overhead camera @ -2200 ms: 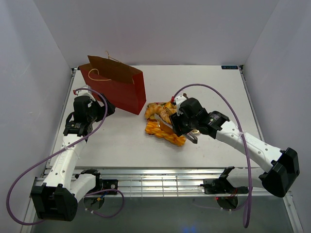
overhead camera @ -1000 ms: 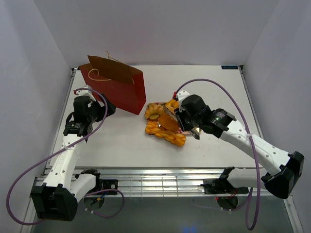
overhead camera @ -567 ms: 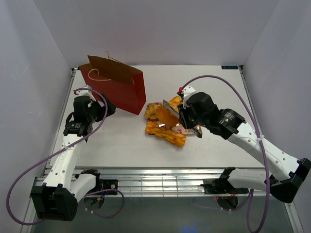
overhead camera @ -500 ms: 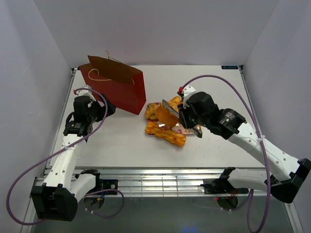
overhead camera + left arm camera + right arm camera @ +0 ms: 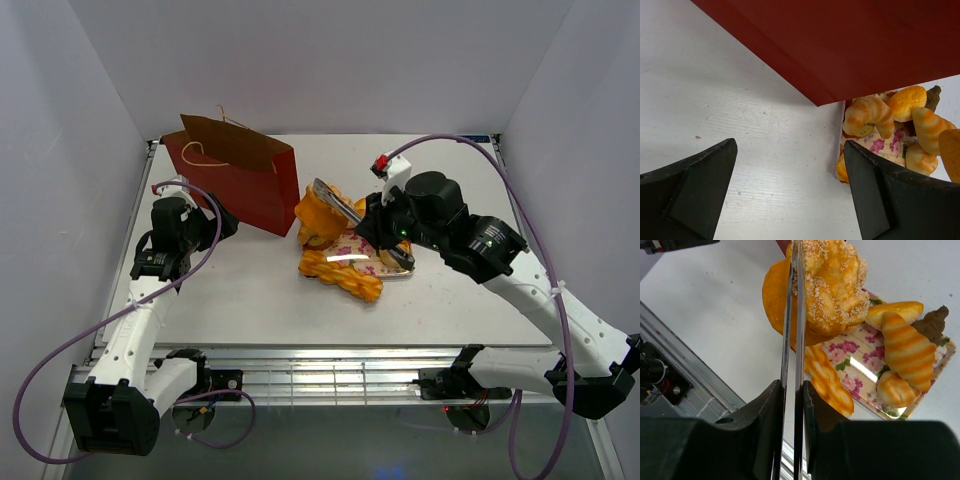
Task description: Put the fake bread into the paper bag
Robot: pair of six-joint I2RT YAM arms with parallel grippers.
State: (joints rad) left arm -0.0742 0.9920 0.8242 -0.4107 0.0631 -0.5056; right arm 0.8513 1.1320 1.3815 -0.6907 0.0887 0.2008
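Dark red paper bag [image 5: 245,185]: interior hidden by its own walls from above; left wrist view catches one lower wall only, cut by top and right edges
Left gripper [image 5: 790,147]: both black fingers [image 5: 695,190] cut by the bottom edge
Right gripper [image 5: 361,227]: the thin metal tongs it holds run off the top of its wrist view
Sesame-topped golden round pastry [image 5: 835,285]: grip point hidden (whether the smooth orange disc [image 5: 772,295] is its base or separate cannot be told)
Pink floral rectangular tray [image 5: 852,380]: near right corner clear of the right fingers

Paper bag [image 5: 240,190] stands left of the tray [image 5: 860,385]; fake bread [image 5: 907,350] lies on it.
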